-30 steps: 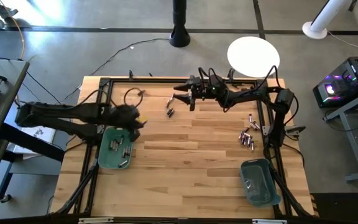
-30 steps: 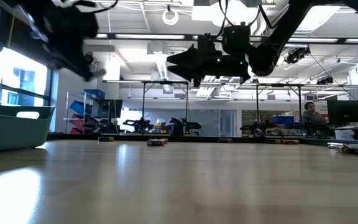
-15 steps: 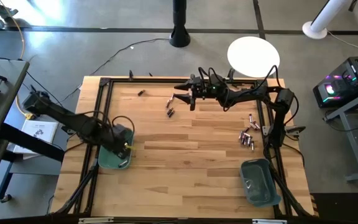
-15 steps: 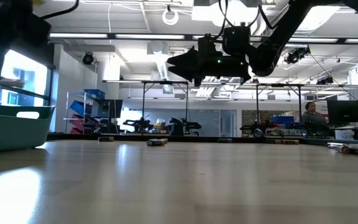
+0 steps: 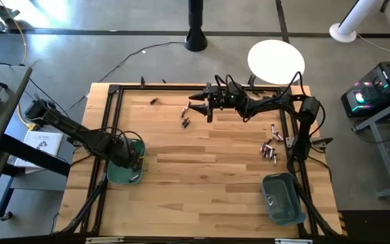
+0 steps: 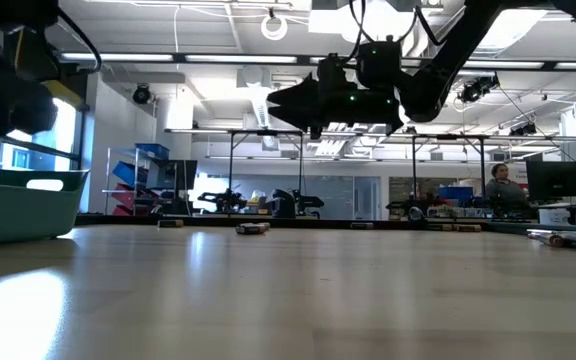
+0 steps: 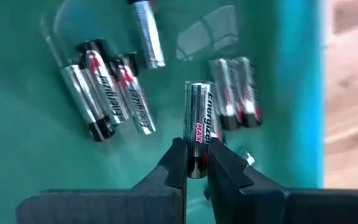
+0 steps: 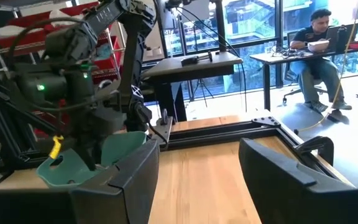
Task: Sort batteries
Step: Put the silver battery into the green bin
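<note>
The left gripper (image 7: 196,163) hangs inside the left bin (image 5: 118,173), its jaws clamped on one silver battery (image 7: 198,127) held just above the batteries already lying on the bin floor. To finish well, I would let go low and square over bare floor, so the cell neither bounces out nor wedges upright, then lift clear of the bin's wall. The right gripper (image 5: 196,106) waits above the worktop (image 5: 202,169), jaws wide and empty, beside a few loose batteries (image 5: 185,118), well apart from the bin.
</note>
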Motion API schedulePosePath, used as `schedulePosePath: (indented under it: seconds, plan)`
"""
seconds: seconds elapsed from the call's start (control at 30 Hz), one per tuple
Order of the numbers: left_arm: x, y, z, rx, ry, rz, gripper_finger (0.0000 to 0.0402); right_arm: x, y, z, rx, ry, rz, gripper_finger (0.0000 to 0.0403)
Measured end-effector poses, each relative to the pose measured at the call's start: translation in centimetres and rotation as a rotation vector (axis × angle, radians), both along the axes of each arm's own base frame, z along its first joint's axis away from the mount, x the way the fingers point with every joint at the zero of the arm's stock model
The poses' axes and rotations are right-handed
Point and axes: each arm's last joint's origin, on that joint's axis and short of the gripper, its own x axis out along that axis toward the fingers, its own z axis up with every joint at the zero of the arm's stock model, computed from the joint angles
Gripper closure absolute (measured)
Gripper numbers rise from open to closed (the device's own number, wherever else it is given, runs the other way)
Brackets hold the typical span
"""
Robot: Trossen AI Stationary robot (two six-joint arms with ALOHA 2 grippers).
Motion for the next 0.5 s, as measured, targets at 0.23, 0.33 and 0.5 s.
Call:
schedulePosePath:
  seconds: [0.23,0.33,0.5]
  plan:
    - [0.3,0.4,-0.9,-0.035,0.051,0.088,0.0377,0.0,0.0,0.0,0.000,0.000,0.000,0.0187]
    - [0.5,0.5,-1.1,-0.058,0.083,0.096,0.0376,0.0,0.0,0.0,0.000,0.000,0.000,0.0187]
    - [0.9,0.8,-1.8,-0.079,0.146,0.128,0.0373,0.0,0.0,0.0,0.003,0.000,0.013,0.0187]
